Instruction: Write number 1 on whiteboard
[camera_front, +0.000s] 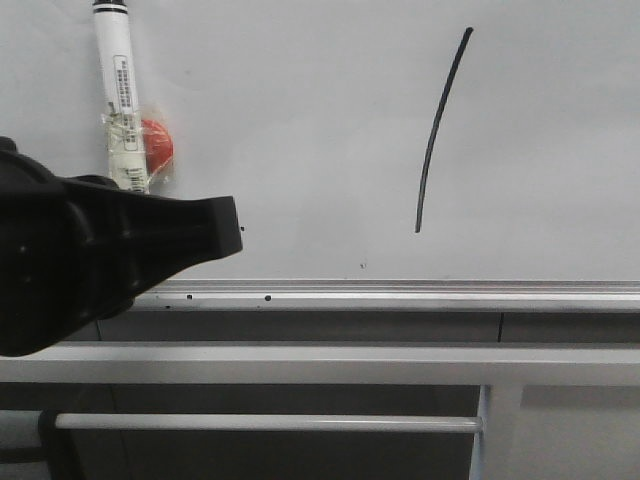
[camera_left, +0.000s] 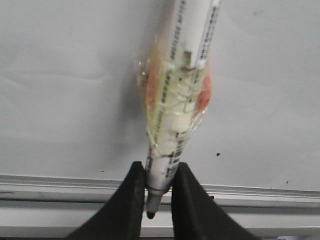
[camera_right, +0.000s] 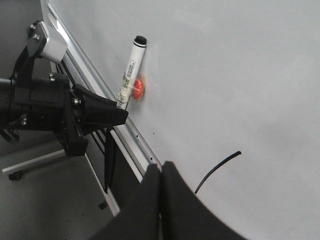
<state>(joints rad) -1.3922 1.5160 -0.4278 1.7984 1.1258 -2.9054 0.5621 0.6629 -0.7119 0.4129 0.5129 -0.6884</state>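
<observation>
left end effector (camera_left: 159, 187) clamped on marker (camera_left: 177, 125), right end effector (camera_right: 161, 187) closed empty, number 1 (camera_front: 440, 130) on whiteboard (camera_front: 300, 120)

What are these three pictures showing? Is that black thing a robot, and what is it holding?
Yes, it is a robot with two arms that end in black pinchers called grippers. One picture looks forward at a whiteboard. The other two come from cameras on each wrist. The left gripper is shut on a marker pen, which has a red lump taped to it, held in front of the board. The right gripper is shut and holds nothing. On the board is a thin black stroke, the number 1, leaning a little. Below runs a silver rail.
</observation>
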